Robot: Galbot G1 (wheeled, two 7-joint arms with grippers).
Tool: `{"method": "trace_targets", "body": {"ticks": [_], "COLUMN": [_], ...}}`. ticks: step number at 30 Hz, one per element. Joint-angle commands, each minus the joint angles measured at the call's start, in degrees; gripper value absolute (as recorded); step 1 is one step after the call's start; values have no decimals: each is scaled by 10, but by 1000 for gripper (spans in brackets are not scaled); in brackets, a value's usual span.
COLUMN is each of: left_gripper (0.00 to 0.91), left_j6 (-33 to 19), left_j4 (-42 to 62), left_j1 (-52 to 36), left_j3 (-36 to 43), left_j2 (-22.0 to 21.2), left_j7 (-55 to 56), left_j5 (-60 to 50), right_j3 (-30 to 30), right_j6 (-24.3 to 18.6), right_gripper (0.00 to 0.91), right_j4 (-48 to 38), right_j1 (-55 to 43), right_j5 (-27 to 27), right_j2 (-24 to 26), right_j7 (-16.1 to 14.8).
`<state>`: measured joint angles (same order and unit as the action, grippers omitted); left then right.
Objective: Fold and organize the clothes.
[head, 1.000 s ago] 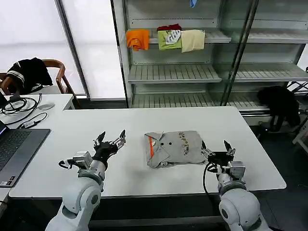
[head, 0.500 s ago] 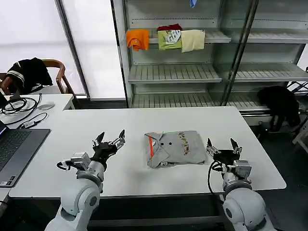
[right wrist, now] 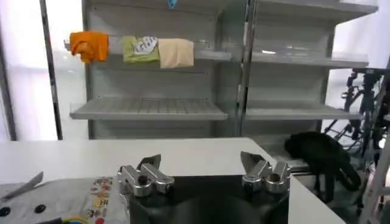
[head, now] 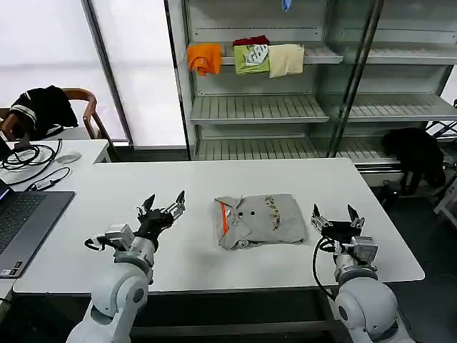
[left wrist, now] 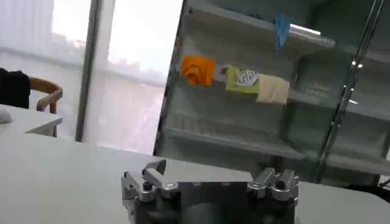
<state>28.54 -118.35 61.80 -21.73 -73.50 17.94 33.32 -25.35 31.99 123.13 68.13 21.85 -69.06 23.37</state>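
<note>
Two spread grippers: left gripper [head: 163, 205] | right gripper [head: 337, 217] | folded shirt [head: 258, 219] between, untouched

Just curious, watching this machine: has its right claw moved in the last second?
Yes. The right gripper has drawn away from the folded grey shirt, toward the table's right end, and is open.

Colour rundown: the folded shirt [head: 260, 220] mid-frame is light grey with a thin red-orange stripe at the collar, two dark buttons and a little multicolour print strip. White table [head: 214, 179] under it. Up top centre, the shelf [head: 321, 53] holds orange [head: 204, 57], green-and-white [head: 251, 57] and cream [head: 285, 59] folded clothes. Black garment [head: 44, 106] on the chair at left, dark grey laptop [head: 25, 221] lower left.
</note>
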Motion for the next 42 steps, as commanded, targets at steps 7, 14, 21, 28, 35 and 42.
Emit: {"method": "trace_targets", "body": {"ticks": [7,14,21,28,35,42], "left_gripper": [907,907,907,907,907,907], "left_j6": [-8,-8,-8,-7,-14,-30], "left_j4": [10,11,9,9,9,4], "left_j1": [-6,-6,-2,-4,9,18], "left_j3": [6,6,6,6,1,8], "left_j2": [-1,-1,-2,-2,-6,-6], "left_j7": [-7,-6,-8,-9,-11,-36], "left_j5": [-3,-2,-2,-3,-9,-74], "right_j3": [-8,-7,-5,-7,-4,-10], "right_j6": [-7,-8,-10,-10,-17,-18], "right_gripper": [907,907,907,907,907,907], "right_j4": [-7,-10,-11,-9,-24,-14], "right_j1": [1,0,2,4,7,17], "right_j5": [2,3,2,2,-11,-15], "right_j2": [1,0,0,1,-15,-20], "right_j7": [-2,-2,-3,-3,-7,-8]}}
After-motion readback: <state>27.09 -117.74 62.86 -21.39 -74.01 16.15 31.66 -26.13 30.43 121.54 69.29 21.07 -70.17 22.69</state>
